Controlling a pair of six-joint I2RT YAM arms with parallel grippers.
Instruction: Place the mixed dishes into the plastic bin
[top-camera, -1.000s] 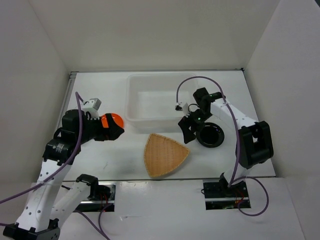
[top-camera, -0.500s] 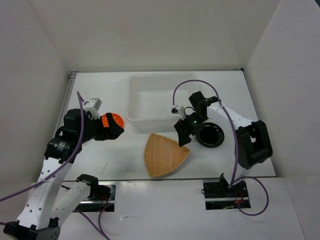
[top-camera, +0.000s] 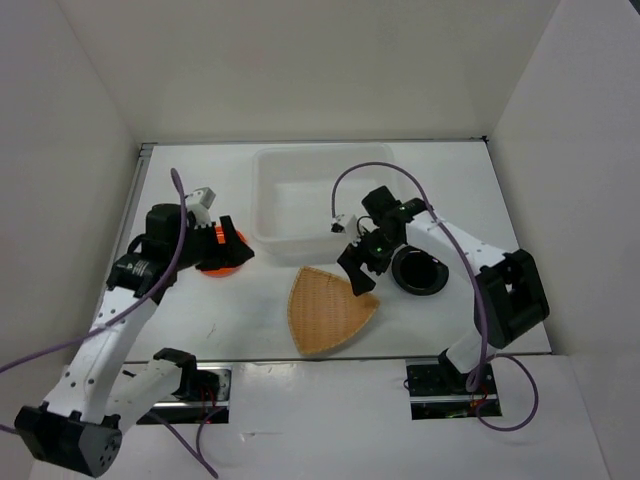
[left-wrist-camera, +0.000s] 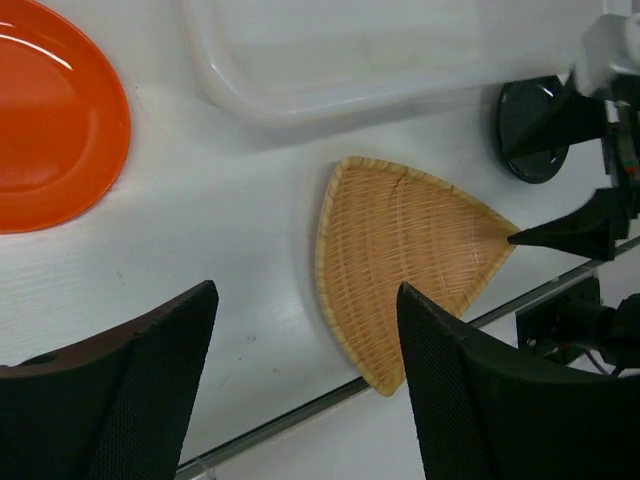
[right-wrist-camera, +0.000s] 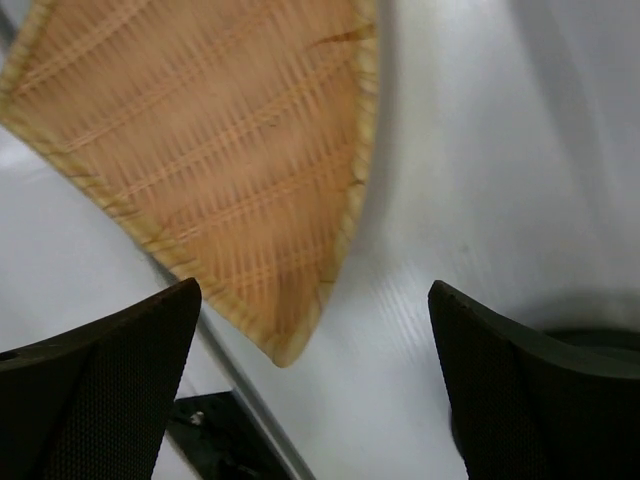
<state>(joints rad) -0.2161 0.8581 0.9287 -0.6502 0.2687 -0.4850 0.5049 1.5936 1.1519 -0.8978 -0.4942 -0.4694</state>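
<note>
The white counter (top-camera: 200, 320) carries everything. At its far middle stands the translucent white rectangular plastic bin (top-camera: 300, 200). What shows of its inside holds no dishes, though the right arm covers its near right corner.

The tan woven rounded-triangle basket tray (top-camera: 328, 312) is next in size. It lies flat on the counter just near of the bin and apart from it. Its long straight edge runs from far to near on its left side, and its sharpest corner points right, towards the right arm.

The small orange round plate (top-camera: 222, 262) rests to the left of the bin. The small glossy black round plate (top-camera: 425, 275) rests to the bin's near right, close beside the basket's right corner. No clear cups can be made out in any view.

The right end effector (right-wrist-camera: 315, 380) hangs with its jaws wide apart and nothing between them. The basket's right corner sits just ahead of the gap, and the weave spreads away to the arm's left. This arm is plainly the nearer one to the basket, so it is probably lining up to pinch that corner's rim.

The left end effector (left-wrist-camera: 300, 380) is also spread and empty. It hovers by the orange plate, which lies off beyond its left finger rather than between the two.
</note>
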